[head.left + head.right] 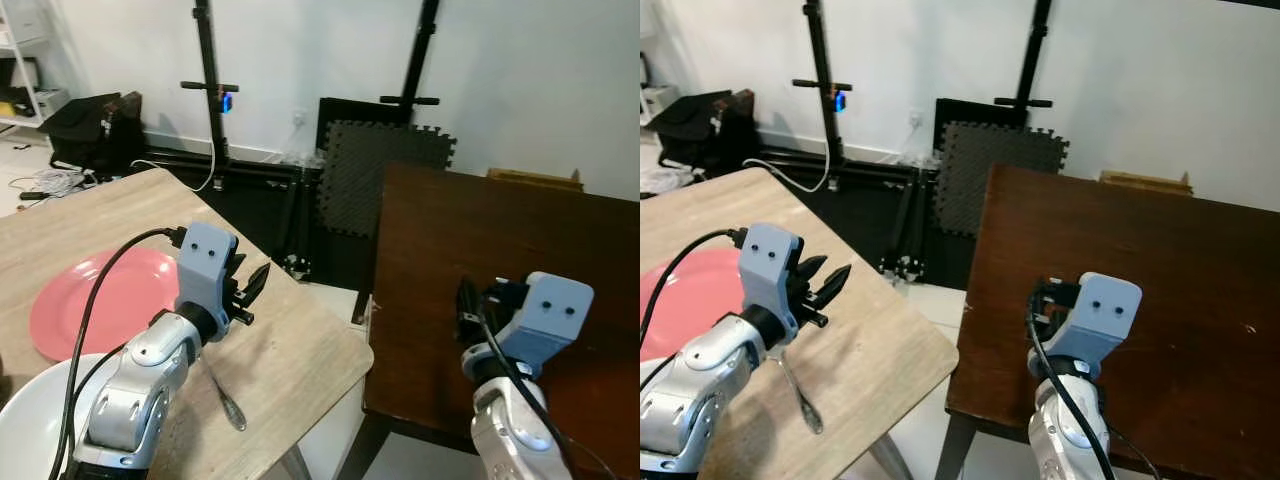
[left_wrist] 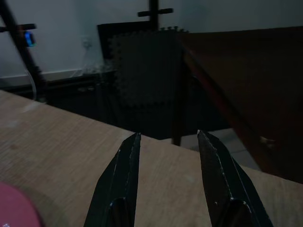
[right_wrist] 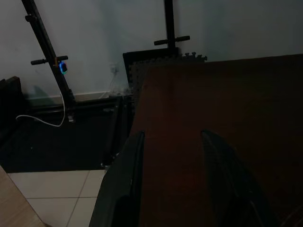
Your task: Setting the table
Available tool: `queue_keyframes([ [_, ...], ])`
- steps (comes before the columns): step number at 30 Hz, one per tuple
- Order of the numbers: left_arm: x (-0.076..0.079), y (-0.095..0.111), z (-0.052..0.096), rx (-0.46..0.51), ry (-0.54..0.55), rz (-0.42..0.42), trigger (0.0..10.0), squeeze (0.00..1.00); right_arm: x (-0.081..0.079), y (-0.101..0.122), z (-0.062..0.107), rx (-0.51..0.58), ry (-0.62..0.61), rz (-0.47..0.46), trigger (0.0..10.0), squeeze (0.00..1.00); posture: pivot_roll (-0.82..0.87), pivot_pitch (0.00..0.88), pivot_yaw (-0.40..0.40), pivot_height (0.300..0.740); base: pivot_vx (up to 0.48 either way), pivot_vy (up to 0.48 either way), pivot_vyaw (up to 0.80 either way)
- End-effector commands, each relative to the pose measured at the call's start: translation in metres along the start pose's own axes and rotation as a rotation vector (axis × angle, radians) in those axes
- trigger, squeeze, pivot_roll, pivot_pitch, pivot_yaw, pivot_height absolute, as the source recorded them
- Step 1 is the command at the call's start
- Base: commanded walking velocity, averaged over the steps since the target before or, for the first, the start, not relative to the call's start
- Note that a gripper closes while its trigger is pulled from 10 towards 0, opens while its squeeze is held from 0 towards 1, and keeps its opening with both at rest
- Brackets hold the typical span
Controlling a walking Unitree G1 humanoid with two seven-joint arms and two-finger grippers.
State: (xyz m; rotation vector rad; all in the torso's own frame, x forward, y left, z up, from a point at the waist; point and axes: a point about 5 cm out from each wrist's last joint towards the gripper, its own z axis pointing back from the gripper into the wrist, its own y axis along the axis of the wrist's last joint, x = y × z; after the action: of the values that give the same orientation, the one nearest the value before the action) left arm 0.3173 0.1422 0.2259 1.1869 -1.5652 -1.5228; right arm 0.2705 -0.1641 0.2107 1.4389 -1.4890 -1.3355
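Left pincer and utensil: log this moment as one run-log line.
left pincer: open, empty, above light table | utensil: lying on light table, beside pink plate | right pincer: open, empty, over dark table

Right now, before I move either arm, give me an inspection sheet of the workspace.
Surface: light wooden table on the left, dark brown wooden table on the right, a gap of floor between them.
Job's things: round pink plate, white round dish at the near edge, slim metal utensil, all on the light table.
Clutter: nothing seen on the dark table.
Grippers: left tool open above the light table, holding nothing; right tool open over the dark table, holding nothing.
Cables: black cable along the left arm; white cable on the floor behind.
Surroundings: black stands, grey foam mats, white wall.
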Motion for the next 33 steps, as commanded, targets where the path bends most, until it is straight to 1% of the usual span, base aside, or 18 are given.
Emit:
queue_keyframes([
  [1,0.001,-0.005,0.001,-0.020,0.000,-0.008,10.0,0.00,0.004,-0.001,0.001,-0.004,-0.016,0.010,10.0,0.00,0.02,0.071,0.030,0.740,0.000,0.000,0.00],
  [2,0.002,-0.002,0.001,-0.018,0.003,-0.043,10.0,0.00,0.004,0.000,0.001,0.000,-0.010,0.015,10.0,0.00,0.02,0.071,0.030,0.740,0.000,0.000,0.00],
  [3,0.003,0.002,0.002,-0.048,-0.031,-0.159,10.0,0.00,0.003,0.003,0.000,0.014,0.014,0.038,10.0,0.00,0.02,0.073,0.035,0.740,0.000,0.000,0.00],
  [4,0.004,0.005,0.003,-0.072,-0.054,-0.241,10.0,0.00,0.002,0.006,-0.001,0.024,0.031,0.056,10.0,0.00,0.02,0.073,0.035,0.740,0.000,0.000,0.00],
  [5,0.001,0.014,0.006,-0.085,-0.082,-0.283,10.0,0.00,0.001,0.011,-0.002,0.046,0.076,0.095,10.0,0.00,0.02,0.074,0.036,0.740,0.000,0.000,0.00],
  [6,-0.001,0.019,0.008,-0.092,-0.099,-0.297,10.0,0.00,0.000,0.014,-0.003,0.060,0.106,0.121,10.0,0.00,0.02,0.074,0.036,0.740,0.000,0.000,0.00],
  [7,-0.011,0.027,0.013,-0.111,-0.110,-0.273,10.0,0.00,-0.002,0.020,-0.004,0.070,0.170,0.132,10.0,0.00,0.02,0.074,0.036,0.740,0.000,0.000,0.00],
  [8,-0.027,0.039,0.021,-0.126,-0.113,-0.253,10.0,0.00,-0.007,0.028,-0.005,0.083,0.279,0.153,10.0,0.00,0.03,0.074,0.039,0.740,0.000,0.000,0.00],
  [9,-0.036,0.044,0.024,-0.122,-0.091,-0.251,10.0,0.00,-0.009,0.031,-0.005,0.093,0.327,0.170,10.0,0.00,0.03,0.074,0.039,0.740,0.000,0.000,0.00],
  [12,-0.055,0.049,0.026,-0.108,0.038,-0.198,10.0,0.00,-0.010,0.038,-0.010,0.108,0.371,0.161,10.0,0.00,0.06,0.072,0.031,0.740,0.000,0.000,0.00],
  [13,-0.055,0.049,0.026,-0.108,0.038,-0.198,10.0,0.00,-0.010,0.038,-0.010,0.108,0.371,0.161,10.0,0.00,0.06,0.072,0.031,0.740,0.000,0.000,0.00],
  [14,-0.058,0.047,0.027,-0.113,0.068,-0.188,10.0,0.00,-0.011,0.040,-0.012,0.113,0.376,0.146,10.0,0.00,0.07,0.071,0.028,0.740,0.000,0.000,0.00],
  [18,-0.041,0.040,0.030,-0.075,0.097,-0.168,10.0,0.00,-0.014,0.040,-0.020,0.109,0.350,0.069,10.0,0.00,0.09,0.069,0.011,0.740,0.000,-0.077,0.15],
  [19,-0.034,0.036,0.030,-0.081,0.103,-0.147,10.0,0.00,-0.013,0.036,-0.023,0.088,0.318,0.053,10.0,0.00,0.10,0.069,0.006,0.740,0.000,-0.480,0.80],
  [23,-0.026,0.034,0.032,-0.097,0.087,-0.125,10.0,0.00,-0.010,0.033,-0.026,0.070,0.286,0.063,10.0,0.00,0.10,0.068,0.003,0.740,0.000,-0.201,0.80],
  [26,-0.026,0.036,0.032,-0.098,0.079,-0.115,10.0,0.00,-0.009,0.033,-0.027,0.065,0.284,0.066,10.0,0.00,0.10,0.067,0.005,0.740,0.000,0.000,0.80],
  [27,-0.029,0.038,0.030,-0.091,0.090,-0.110,10.0,0.00,-0.006,0.033,-0.029,0.064,0.275,0.067,10.0,0.00,0.10,0.067,0.006,0.740,0.000,0.000,0.80],
  [33,-0.030,0.040,0.026,-0.085,0.098,-0.115,10.0,0.00,0.000,0.032,-0.030,0.063,0.233,0.067,10.0,0.00,0.09,0.067,0.017,0.740,0.000,0.000,0.80],
])
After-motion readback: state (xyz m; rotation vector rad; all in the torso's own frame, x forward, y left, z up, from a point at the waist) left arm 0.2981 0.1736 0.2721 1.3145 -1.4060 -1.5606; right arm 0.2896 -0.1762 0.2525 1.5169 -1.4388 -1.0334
